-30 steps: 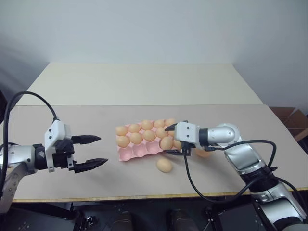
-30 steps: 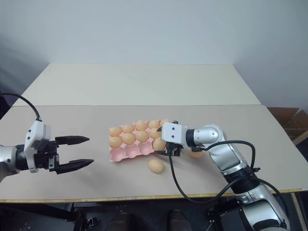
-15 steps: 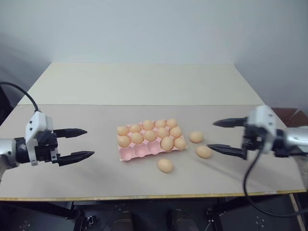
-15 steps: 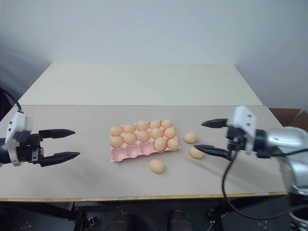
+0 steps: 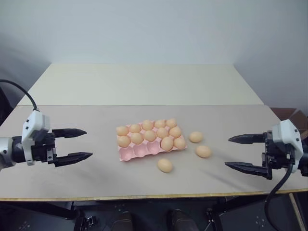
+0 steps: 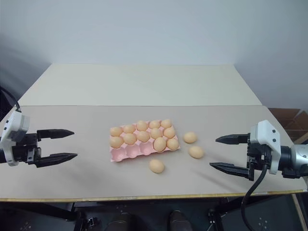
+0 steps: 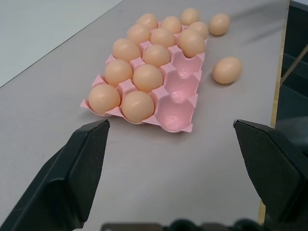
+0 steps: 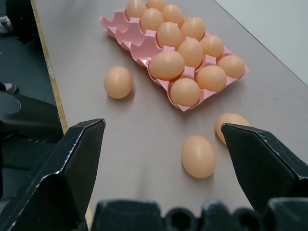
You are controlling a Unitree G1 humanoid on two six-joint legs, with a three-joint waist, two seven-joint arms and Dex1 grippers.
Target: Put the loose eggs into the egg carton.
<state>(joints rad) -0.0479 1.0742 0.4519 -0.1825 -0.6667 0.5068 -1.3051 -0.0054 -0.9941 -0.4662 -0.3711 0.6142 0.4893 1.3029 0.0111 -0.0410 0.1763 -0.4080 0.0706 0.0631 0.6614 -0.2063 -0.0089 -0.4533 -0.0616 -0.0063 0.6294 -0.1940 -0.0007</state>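
Jaws open; 3 loose eggs (image 5: 164, 165) beside unlabelled egg carton (image 5: 129, 154).

Three loose eggs (image 5: 196, 137) lie beside the partly filled pink egg carton (image 5: 139, 152)

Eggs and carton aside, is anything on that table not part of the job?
Job:
- three loose eggs
- egg carton, three near cups unfilled
- left gripper, right gripper, both open

Lying about:
- nothing besides the table itself
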